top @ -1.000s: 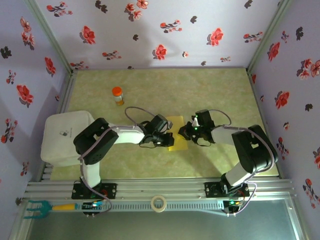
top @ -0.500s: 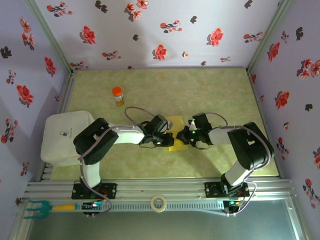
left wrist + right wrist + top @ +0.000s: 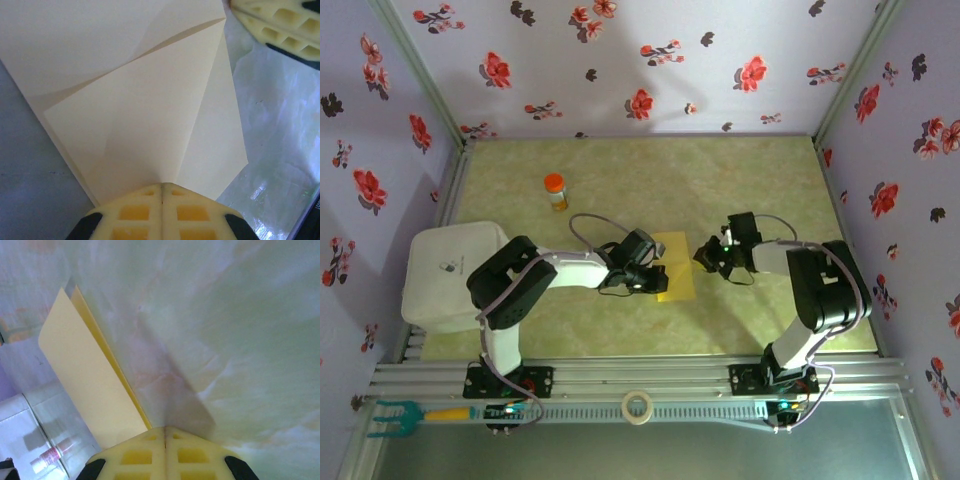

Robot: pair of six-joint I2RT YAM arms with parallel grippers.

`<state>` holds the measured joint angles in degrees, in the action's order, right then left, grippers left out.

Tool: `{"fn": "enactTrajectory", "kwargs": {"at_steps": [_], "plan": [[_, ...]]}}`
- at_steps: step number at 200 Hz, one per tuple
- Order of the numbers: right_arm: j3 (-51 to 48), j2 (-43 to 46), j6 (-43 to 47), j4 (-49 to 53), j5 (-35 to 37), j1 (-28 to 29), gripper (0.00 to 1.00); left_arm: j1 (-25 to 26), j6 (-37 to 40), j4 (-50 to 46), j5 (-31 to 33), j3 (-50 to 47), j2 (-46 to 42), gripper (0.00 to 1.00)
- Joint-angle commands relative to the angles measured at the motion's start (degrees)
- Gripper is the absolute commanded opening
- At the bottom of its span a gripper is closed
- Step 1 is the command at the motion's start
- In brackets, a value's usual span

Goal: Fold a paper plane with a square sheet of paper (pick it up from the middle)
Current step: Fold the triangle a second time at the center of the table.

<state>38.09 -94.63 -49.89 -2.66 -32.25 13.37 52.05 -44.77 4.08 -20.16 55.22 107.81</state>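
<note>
The square sheet of paper [image 3: 677, 268] lies flat on the table centre, yellow and folded into a narrower shape. In the left wrist view the paper [image 3: 140, 100] shows diagonal creases and a folded flap. My left gripper [image 3: 659, 276] is shut, its tips [image 3: 161, 186] pressed down on the sheet's left part. My right gripper [image 3: 704, 258] is shut too and sits just off the sheet's right edge. Its tips [image 3: 165, 429] rest on bare table beside the paper's layered edge [image 3: 95, 385]. One right finger [image 3: 280, 20] shows at the top of the left wrist view.
A small orange-capped bottle [image 3: 554, 190] stands at the back left. A white box [image 3: 450, 272] sits at the left edge. A tape roll [image 3: 638, 407] and a blue fork tool [image 3: 408, 414] lie on the front rail. Flowered walls close three sides.
My right gripper pushed left onto the sheet's right edge, then drew back to the right off it. The left gripper stayed pressed on the paper.
</note>
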Motion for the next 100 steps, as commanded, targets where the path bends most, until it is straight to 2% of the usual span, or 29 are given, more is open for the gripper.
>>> {"fn": "enactTrajectory", "kwargs": {"at_steps": [1, 21, 37, 63, 100], "plan": [[2.17, 1.85, 1.72, 3.09, 0.24, -0.37, 0.0, -0.1, 0.04, -6.71, 1.49, -2.45, 1.89, 0.0], [2.17, 5.4, 1.42, 3.51, -1.12, 0.22, 0.0, -0.12, 0.08, -6.71, 1.44, -2.48, 1.59, 0.0], [1.81, 6.32, 1.03, 2.8, -2.13, 2.84, 0.0, -0.11, 0.13, -6.63, 1.52, -2.44, 1.58, 0.0], [1.73, 3.1, -0.21, 0.55, -3.49, 8.02, 0.0, -0.11, 0.16, -6.72, 1.57, -2.2, 1.49, 0.0], [1.38, -1.52, 0.87, 1.67, 0.11, 8.15, 0.0, -0.07, 0.29, -6.76, 1.55, -2.2, 1.36, 0.0]]}}
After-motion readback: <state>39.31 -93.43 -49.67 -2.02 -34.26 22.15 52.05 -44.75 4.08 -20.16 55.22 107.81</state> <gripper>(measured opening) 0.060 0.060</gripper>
